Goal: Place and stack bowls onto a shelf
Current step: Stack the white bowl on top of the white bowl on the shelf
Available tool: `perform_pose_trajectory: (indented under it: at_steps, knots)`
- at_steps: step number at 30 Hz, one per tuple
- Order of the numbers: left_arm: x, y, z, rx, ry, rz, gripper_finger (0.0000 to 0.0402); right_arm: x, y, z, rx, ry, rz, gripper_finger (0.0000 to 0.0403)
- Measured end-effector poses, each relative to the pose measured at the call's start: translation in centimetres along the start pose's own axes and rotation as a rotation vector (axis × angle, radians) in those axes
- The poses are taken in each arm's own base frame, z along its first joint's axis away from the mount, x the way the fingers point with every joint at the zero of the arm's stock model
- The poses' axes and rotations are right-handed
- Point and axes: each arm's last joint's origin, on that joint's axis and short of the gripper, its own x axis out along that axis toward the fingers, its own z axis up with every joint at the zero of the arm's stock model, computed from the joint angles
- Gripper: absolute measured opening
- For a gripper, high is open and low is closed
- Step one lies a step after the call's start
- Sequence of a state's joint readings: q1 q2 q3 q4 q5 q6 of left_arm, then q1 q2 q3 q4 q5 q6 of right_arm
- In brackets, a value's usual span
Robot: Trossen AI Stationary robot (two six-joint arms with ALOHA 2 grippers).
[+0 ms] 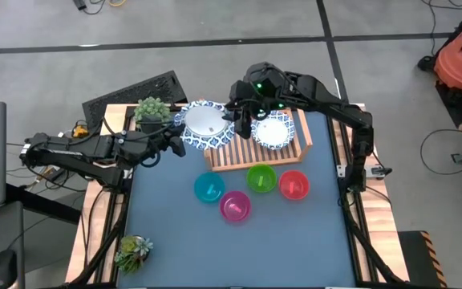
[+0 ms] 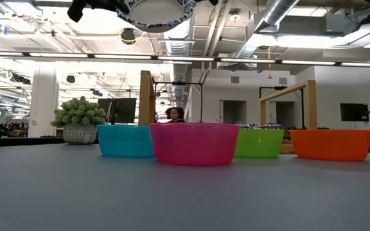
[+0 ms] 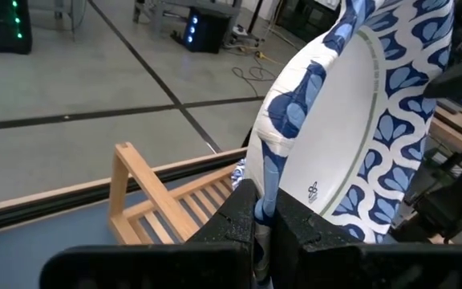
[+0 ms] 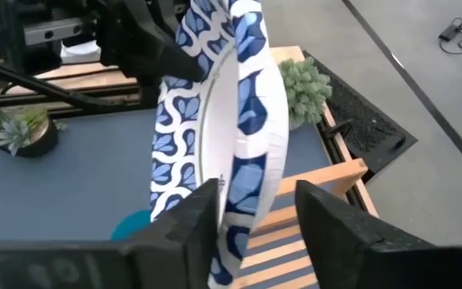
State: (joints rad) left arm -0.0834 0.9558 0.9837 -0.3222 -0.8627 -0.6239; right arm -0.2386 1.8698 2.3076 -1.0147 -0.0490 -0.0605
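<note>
My left gripper [image 1: 179,138] is shut on a white bowl with a blue patterned rim [image 1: 207,124], held high over the shelf's left end. In the low view the bowl [image 2: 156,13] is well above the table. My right gripper [image 1: 241,122] is open. Its two fingers stand on either side of the bowl's opposite rim [image 4: 251,172]; I cannot tell whether they touch it. A second patterned bowl [image 1: 273,131] rests on the wooden shelf [image 1: 255,154]. The teal [image 1: 209,188], magenta [image 1: 235,206], green [image 1: 261,178] and red [image 1: 293,185] bowls stand on the table in front of the shelf. My left gripper pinches the bowl's rim [image 3: 273,181] between its two fingers, on the side toward the table's left. The fingers come about level from the left. The bowl is lifted clear of table and shelf. Its white inside with a small mark [image 3: 314,191] faces the wrist camera.
A potted plant [image 1: 152,111] and a black textured panel lie at the far left, close to my left gripper. Another plant [image 1: 133,250] sits at the near left corner. The shelf's raised end rail [image 3: 131,189] stands below the held bowl.
</note>
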Motion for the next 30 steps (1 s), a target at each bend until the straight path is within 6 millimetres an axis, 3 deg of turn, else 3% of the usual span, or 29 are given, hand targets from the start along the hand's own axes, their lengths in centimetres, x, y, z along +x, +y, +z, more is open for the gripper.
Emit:
perform_pose_trajectory:
  at_steps: [10, 17, 21, 26, 30]
  knots:
    - [0.0, 0.0, 0.0, 0.046, 0.002, -0.003, 0.0013, 0.0, 0.0, -0.1, 0.008, 0.008, 0.0, 0.0019]
    - [0.0, -0.2, -0.1, 0.123, 0.038, -0.061, 0.0109, -0.4, -0.9, -0.2, 0.061, 0.011, -0.017, 0.002]
    - [0.0, -0.2, -0.2, 0.154, 0.053, -0.084, 0.0178, -2.3, -2.3, -0.3, 0.098, 0.009, -0.055, 0.002]
    - [0.0, -0.2, -0.2, 0.169, 0.053, -0.084, 0.0247, -4.9, -5.2, -1.4, 0.155, 0.077, -0.128, 0.002]
    - [0.0, -0.2, -0.2, 0.175, 0.057, -0.082, 0.0272, -6.5, -8.5, -3.3, 0.204, 0.195, -0.205, 0.002]
